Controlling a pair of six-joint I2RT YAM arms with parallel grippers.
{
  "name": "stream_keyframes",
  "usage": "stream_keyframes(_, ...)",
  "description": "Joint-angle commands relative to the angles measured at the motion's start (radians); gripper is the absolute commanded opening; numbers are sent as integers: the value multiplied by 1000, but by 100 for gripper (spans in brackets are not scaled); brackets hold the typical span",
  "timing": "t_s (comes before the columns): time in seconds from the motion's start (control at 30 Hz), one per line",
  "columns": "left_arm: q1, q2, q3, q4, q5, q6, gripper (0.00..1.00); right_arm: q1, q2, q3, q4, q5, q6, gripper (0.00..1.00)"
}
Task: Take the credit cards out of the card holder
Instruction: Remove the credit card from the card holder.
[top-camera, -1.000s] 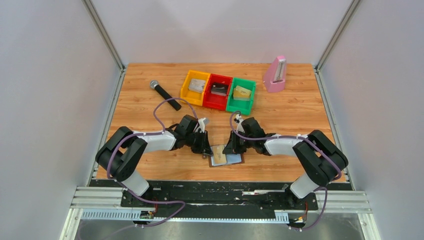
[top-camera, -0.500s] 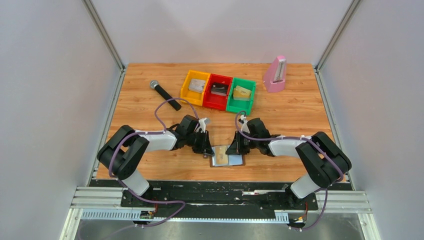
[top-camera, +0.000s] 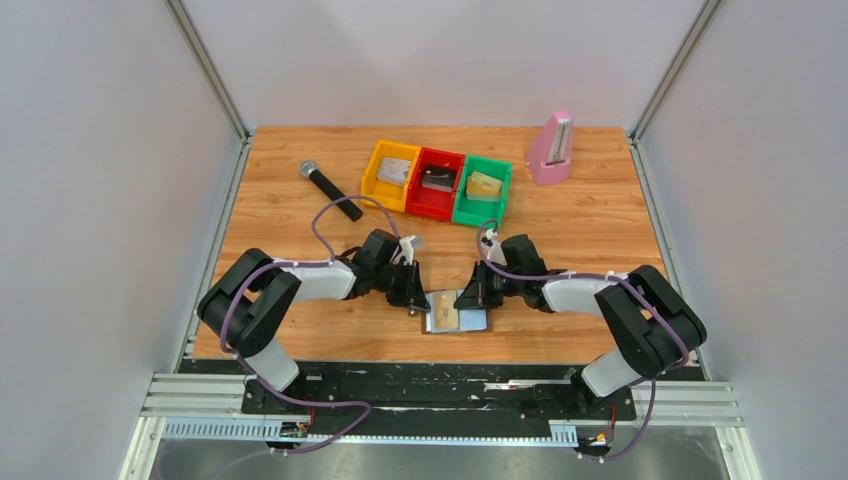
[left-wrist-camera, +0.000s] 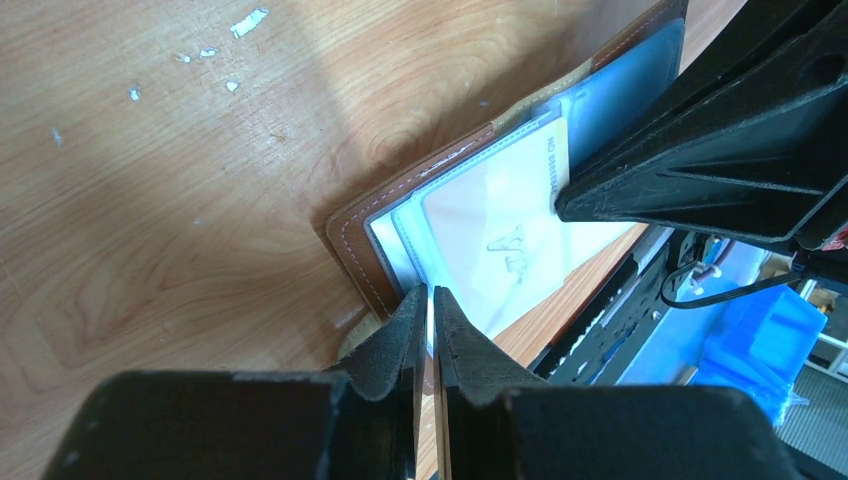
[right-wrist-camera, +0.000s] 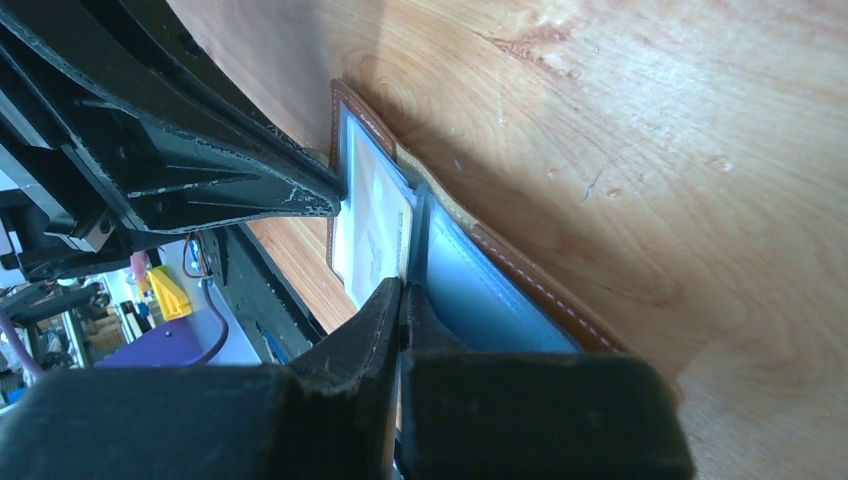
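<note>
Top external: on the white-walled wooden table (top-camera: 600, 250), left tool (top-camera: 417, 303) pinches card holder (top-camera: 458, 319), right tool (top-camera: 463, 301) closed.

Nothing is reading cleanly in any view. Left wrist view, centre right of frame: the pale card (left-wrist-camera: 500, 225) in the card holder (left-wrist-camera: 352, 250) is showing a faint triangular emblem (left-wrist-camera: 508, 250) and a short line of small dark print (left-wrist-camera: 549, 160) running along its upper right edge. The characters are blurring out. Right wrist view, centre left: the same card is showing only a faint mark, unreadable.
</note>
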Motion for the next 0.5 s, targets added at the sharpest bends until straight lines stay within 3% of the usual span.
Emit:
stream_keyframes(0.0,-2,31,-9,-73,-71,52,15,-17,31,-6,72,-70,-7,0)
stream_keyframes(0.27,-2,31,-9,-84,-75,55,15,-56,55,-26,96,-110,15,3)
stream_keyframes(0.47,-1,37,0,-89,-70,58,15,-72,57,-35,113,-136,12,0)
